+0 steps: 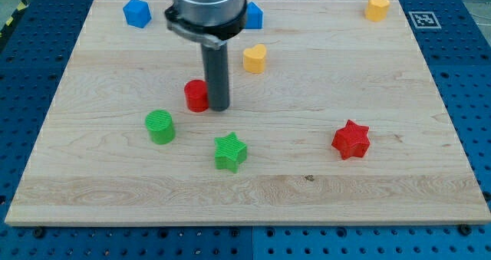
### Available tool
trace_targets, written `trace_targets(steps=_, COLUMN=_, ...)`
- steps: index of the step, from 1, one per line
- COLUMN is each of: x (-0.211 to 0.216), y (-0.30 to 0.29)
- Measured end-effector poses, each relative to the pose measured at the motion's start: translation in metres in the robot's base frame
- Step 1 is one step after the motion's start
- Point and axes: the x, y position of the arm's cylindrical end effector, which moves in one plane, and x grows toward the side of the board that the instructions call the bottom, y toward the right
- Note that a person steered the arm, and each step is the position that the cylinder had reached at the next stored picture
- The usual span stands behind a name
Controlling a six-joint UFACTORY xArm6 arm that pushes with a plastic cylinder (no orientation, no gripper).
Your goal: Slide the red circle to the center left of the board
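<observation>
The red circle (196,96) is a short red cylinder standing a little left of the board's middle. My tip (219,106) rests on the board right against the red circle's right side, touching or nearly touching it. The dark rod rises from there to the arm's grey collar at the view's top. The wooden board (115,199) fills most of the view.
A green cylinder (160,126) stands below-left of the red circle. A green star (230,152) lies below my tip. A red star (351,139) is at the right. A yellow heart-like block (255,58), two blue blocks (136,13) (253,16) and a yellow hexagon (377,7) sit near the top.
</observation>
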Motion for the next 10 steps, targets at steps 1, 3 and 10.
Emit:
trace_targets(steps=1, x=0.001, y=-0.018)
trace_targets(steps=3, x=-0.016, y=-0.031)
trace_targets(steps=10, x=-0.034, y=-0.072)
